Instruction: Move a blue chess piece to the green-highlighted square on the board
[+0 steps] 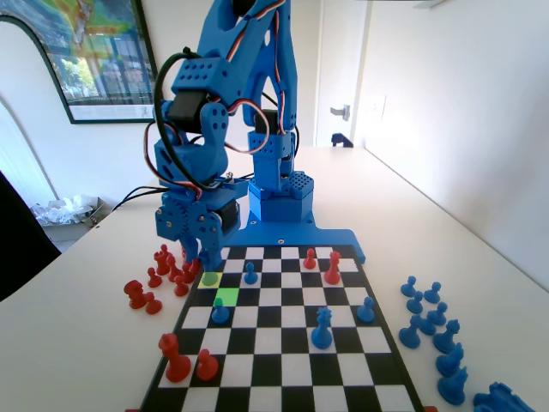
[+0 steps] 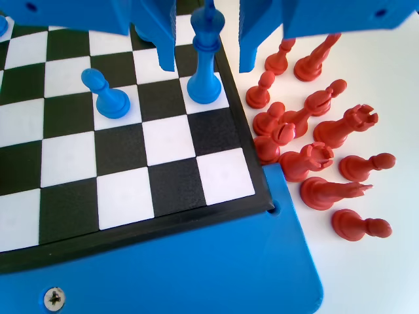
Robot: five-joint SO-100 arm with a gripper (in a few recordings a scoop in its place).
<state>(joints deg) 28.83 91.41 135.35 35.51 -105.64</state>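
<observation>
Right now I am holding the gripper (image 2: 207, 64) low over the far left corner of the board (image 1: 388, 365) as the fixed view shows it. The jaws are standing spread, one on each side of the blue chess piece (image 2: 205, 65), and as far as the wrist view lets me judge they are touching nothing. The piece is standing upright in the edge column, on the yellow-highlighted square (image 1: 209, 279). Only its tinted base is peeking out under the gripper there. I am judging this to be the moment just ahead of the grasp: the jaws are straddling the slim stem so that closing them will pinch it below its narrow top. The green-highlighted square (image 1: 226, 297) is lying bare, diagonally next to the yellow one and one row farther from the arm, so the carry is looking short. A blue pawn (image 2: 105, 95) is standing two columns over in the same row, apart from the jaws. The red pieces (image 2: 314, 157) are lying scattered on the tabletop (image 2: 386, 98) just past the board's edge, close to the outer jaw. That is why I am keeping the opening centred on the piece and not wider. I am expecting the tall, narrow piece to tip if one jaw is reaching it first.
</observation>
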